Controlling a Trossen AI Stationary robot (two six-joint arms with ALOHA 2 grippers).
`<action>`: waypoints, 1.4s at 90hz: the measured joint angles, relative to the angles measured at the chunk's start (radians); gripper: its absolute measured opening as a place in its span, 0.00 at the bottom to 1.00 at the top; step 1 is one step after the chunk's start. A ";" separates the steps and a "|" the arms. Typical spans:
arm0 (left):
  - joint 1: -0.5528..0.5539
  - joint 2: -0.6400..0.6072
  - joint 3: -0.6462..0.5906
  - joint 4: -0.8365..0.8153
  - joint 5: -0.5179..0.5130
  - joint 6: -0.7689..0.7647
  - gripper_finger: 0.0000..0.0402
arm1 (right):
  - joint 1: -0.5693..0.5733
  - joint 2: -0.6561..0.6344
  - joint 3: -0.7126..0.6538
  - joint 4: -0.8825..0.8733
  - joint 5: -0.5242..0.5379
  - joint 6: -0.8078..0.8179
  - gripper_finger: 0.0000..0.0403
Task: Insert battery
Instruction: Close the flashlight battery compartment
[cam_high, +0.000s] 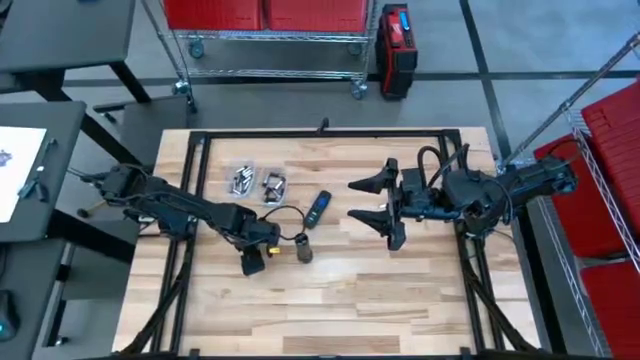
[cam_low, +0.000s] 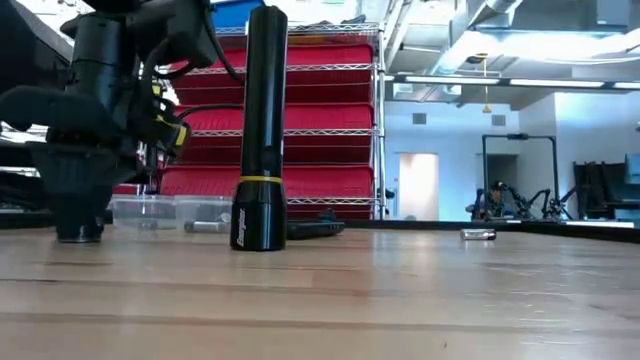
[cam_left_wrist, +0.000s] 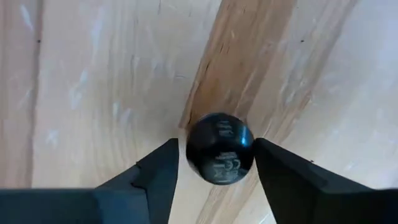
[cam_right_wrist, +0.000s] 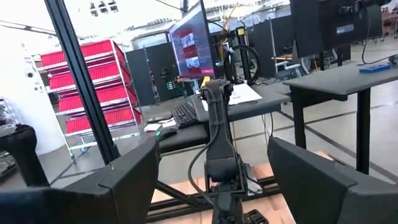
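Wooden table (cam_high: 340, 300) carries an upright flashlight (cam_low: 259, 130). Left gripper (cam_left_wrist: 214, 163), beside it, straddles a black cap (cam_left_wrist: 220, 149), fingers apart. Right gripper (cam_high: 385, 212) hovers spread wide

One flashlight (cam_low: 258, 130). One black cap (cam_left_wrist: 219, 149). Two clear packets at the far side: left packet (cam_high: 240, 180), right packet (cam_high: 273, 187). One dark handset (cam_high: 318, 208). Two grippers: left gripper (cam_high: 252, 262), right gripper (cam_high: 385, 212).

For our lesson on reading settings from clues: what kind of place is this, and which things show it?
Probably a robotics lab or workshop: wire shelving with red bins behind the table, desks with a monitor and keyboard, and more robot arms further back.
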 joint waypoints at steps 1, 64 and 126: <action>0.000 0.000 0.000 0.000 0.000 0.000 0.49 | 0.000 0.000 0.000 0.000 0.000 0.000 0.71; 0.002 -0.001 0.001 0.016 -0.038 0.042 0.51 | -0.009 0.000 0.000 -0.006 -0.006 0.000 0.71; 0.002 -0.002 -0.016 0.023 -0.037 0.042 0.36 | -0.009 0.000 0.000 -0.010 0.001 0.000 0.71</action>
